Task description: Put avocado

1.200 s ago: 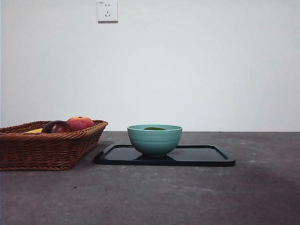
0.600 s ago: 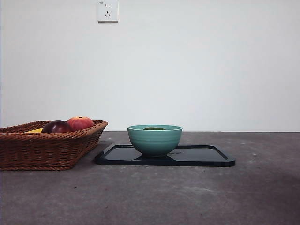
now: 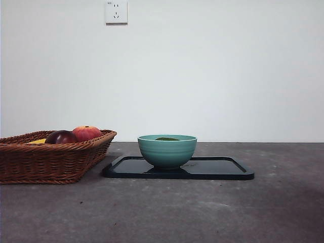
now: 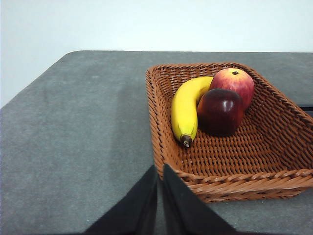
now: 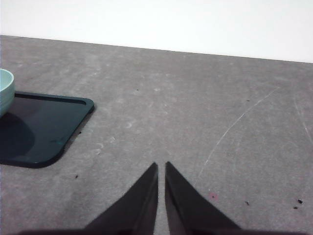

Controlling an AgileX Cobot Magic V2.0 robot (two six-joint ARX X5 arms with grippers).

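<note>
The avocado [image 3: 167, 138] lies inside the teal bowl [image 3: 167, 152]; only its dark green top shows above the rim. The bowl stands on the black tray [image 3: 217, 168] in the middle of the table. Its edge [image 5: 4, 90] also shows in the right wrist view. My left gripper [image 4: 160, 172] is shut and empty, above the table beside the near corner of the wicker basket [image 4: 230, 178]. My right gripper [image 5: 161, 169] is shut and empty, above bare table to the right of the tray [image 5: 39, 129]. Neither gripper shows in the front view.
The wicker basket [image 3: 50, 162] stands left of the tray. It holds a banana [image 4: 186, 110], a dark maroon fruit [image 4: 220, 110] and a red-orange fruit [image 4: 234, 82]. A wall socket [image 3: 116, 11] is on the white wall behind.
</note>
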